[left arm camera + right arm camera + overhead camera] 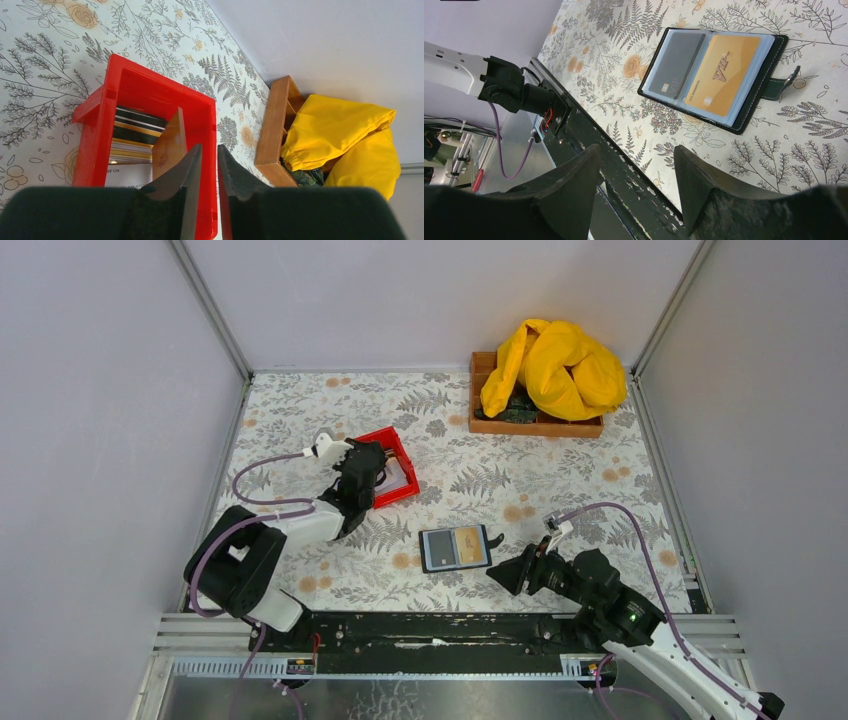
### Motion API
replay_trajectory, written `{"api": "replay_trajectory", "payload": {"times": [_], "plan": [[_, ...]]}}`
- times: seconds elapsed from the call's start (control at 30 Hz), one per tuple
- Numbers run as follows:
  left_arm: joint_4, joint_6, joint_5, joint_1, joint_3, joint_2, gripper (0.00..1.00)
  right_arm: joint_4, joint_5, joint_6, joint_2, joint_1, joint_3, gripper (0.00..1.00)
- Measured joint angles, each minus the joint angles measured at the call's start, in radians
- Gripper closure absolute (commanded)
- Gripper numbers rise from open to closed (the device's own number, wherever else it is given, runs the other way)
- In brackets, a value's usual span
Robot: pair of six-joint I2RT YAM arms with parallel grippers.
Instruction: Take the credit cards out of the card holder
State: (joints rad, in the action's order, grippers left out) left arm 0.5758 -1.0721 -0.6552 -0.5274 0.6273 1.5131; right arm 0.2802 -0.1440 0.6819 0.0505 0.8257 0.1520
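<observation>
The card holder [431,550] lies open and flat on the counter [560,470], close to the near edge and about midway between my two arms. Its strap tab sticks out from its right side. Two of the credit cards sit in its clear sleeves: a gold card [723,75] on the right page and a dark grey card [676,65] on the left page.

My right fingers [589,165] hang just to the near right of the card holder, pointing at it. They are spread wide with nothing between them and touch neither holder nor card. Only bare patterned counter lies between them and the holder's near corner. The black rail [589,135] along the counter's edge runs just on the near side of the card holder.

To the far left of the card holder stands a small red bin [95,145]. My left fingers [192,165] hover over its rim, parted by a narrow gap that holds nothing. Inside the bin is a stack of cards [132,132] lying flat. A tan card [170,145] stands on edge just beside one fingertip, and I cannot tell whether it touches.

Well beyond the card holder, to its far right against the back wall, sits a wooden tray [485,390]. A bunched yellow cloth [555,365] is heaped over it and covers most of what is inside.
</observation>
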Motion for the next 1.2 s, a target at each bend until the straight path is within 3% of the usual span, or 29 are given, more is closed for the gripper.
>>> {"api": "replay_trajectory", "payload": {"times": [0.23,0.53,0.63,0.77,0.8,0.93,1.0,1.03,1.1,1.2], "plan": [[-0.023,0.005,-0.006,0.0,0.0,-0.008,0.73,-0.001,-0.006,0.001,0.0,0.0,-0.006,0.37],[-0.04,0.085,0.007,0.0,-0.024,-0.141,0.73,-0.006,-0.005,0.006,0.007,0.0,-0.02,0.4],[-0.055,0.151,0.058,-0.008,-0.024,-0.18,0.75,-0.024,0.019,0.006,0.037,0.0,-0.02,0.58],[-0.167,0.216,0.032,-0.098,-0.02,-0.218,0.91,-0.068,0.055,-0.023,0.152,0.0,-0.013,0.98],[-0.194,0.237,0.019,-0.15,-0.02,-0.224,0.99,-0.076,0.066,-0.037,0.204,0.0,-0.005,1.0],[-0.208,0.303,0.034,-0.333,-0.05,-0.239,1.0,-0.113,0.143,-0.072,0.44,0.0,0.055,1.0],[-0.187,0.307,0.094,-0.367,-0.096,-0.251,1.0,-0.146,0.195,-0.091,0.516,0.0,0.073,1.0],[-0.171,0.304,0.133,-0.369,-0.13,-0.258,0.98,-0.169,0.217,-0.103,0.545,0.0,0.077,1.0],[-0.158,0.289,0.197,-0.369,-0.18,-0.264,0.83,-0.212,0.255,-0.128,0.594,0.0,0.084,1.0],[-0.155,0.245,0.286,-0.369,-0.213,-0.256,0.45,-0.277,0.293,-0.154,0.687,-0.002,0.105,1.0]]}}
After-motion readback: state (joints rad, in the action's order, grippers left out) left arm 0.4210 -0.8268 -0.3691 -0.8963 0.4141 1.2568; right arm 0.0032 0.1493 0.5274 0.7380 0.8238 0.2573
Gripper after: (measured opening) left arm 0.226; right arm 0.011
